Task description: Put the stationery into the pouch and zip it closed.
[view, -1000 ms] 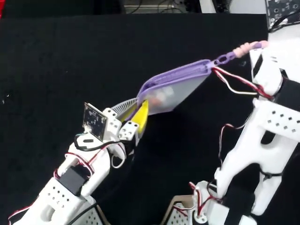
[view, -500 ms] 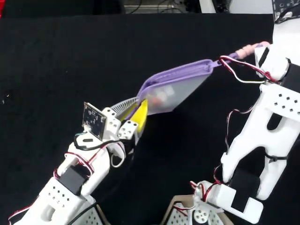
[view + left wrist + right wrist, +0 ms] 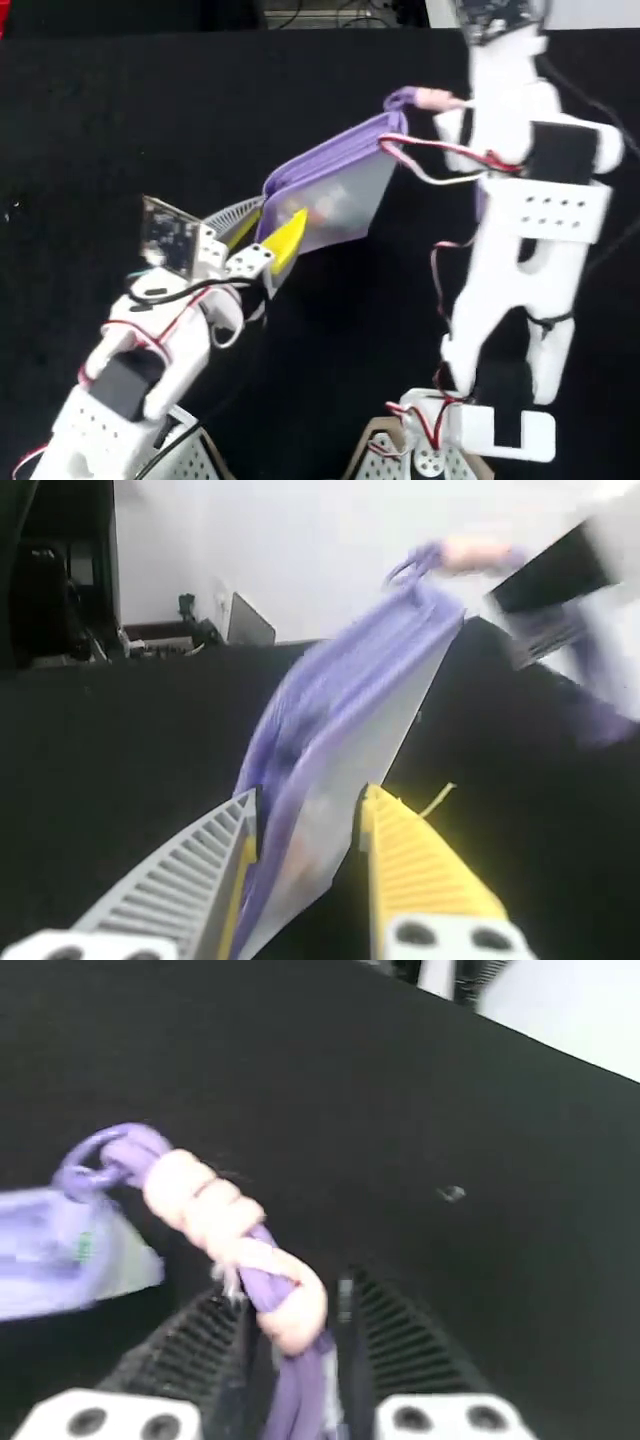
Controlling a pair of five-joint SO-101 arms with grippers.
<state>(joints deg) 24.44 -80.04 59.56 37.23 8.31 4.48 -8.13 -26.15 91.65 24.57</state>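
The pouch (image 3: 330,190) slants lengthwise from centre to upper right. The left claw (image 3: 262,232) is open around its lower end; the right claw (image 3: 295,1310) pinches the pull (image 3: 230,1220).

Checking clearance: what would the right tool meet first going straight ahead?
Past the zipper pull that the right tool grips, probably the black table; the pouch lies off to one side. Depth is unclear.
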